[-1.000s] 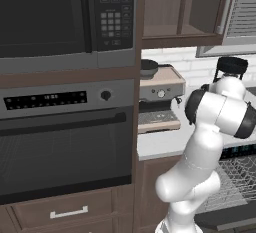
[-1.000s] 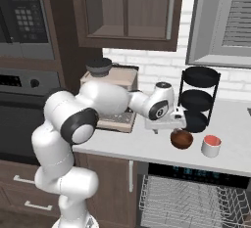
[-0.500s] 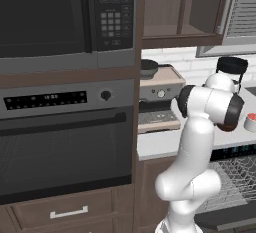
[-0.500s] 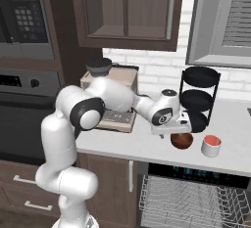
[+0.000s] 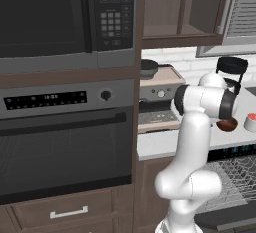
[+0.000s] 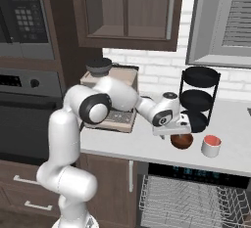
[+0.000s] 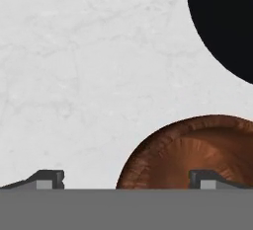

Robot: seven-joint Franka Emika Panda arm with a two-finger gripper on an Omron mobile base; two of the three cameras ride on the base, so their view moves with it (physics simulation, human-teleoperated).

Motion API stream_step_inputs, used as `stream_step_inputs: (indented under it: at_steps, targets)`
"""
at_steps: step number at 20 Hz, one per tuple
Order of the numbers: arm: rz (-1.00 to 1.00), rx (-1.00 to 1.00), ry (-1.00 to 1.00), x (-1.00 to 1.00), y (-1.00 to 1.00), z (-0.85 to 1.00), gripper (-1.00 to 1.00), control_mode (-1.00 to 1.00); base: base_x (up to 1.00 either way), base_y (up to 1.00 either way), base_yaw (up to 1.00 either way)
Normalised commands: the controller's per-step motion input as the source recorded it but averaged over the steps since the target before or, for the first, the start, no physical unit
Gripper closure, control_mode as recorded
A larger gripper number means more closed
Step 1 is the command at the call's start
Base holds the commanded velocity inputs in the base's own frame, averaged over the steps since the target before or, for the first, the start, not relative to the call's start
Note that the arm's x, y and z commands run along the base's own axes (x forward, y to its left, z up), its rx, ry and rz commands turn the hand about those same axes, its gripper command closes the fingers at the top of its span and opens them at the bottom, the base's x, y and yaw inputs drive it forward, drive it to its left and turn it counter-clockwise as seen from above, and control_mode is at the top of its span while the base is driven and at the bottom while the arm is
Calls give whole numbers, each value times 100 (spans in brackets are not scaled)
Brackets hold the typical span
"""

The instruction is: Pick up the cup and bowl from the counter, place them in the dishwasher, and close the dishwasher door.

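The gripper [image 6: 182, 130] is held just above the brown bowl [image 6: 182, 141], and its two fingers are spread wide apart with nothing between them. The bowl sits on the pale counter [image 6: 147, 146], beside the red and white cup [image 6: 211, 146] and in front of the black rack [image 6: 197, 100]. The dishwasher [image 6: 191, 197] stands open below the counter.

In the hand view, one fingertip [image 7: 210, 179] is seen over the bowl [image 7: 197, 150] and the other is seen over the bare counter [image 7: 74, 76], so the rim lies between them (a good spot). The hand should be lowered slowly, and the rim should be pinched gently so the bowl is not tipped or pushed into the cup.
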Motion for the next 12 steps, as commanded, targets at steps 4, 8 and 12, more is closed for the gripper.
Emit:
stream_step_inputs:
  at_steps: [4,8,12]
  targets:
    - [0,0,5,12,0,-25,100,-100,0,0,0]
    - [0,0,3,5,0,-22,100,-100,0,0,0]
    - [0,0,1,0,-8,-4,100,-100,0,0,0]
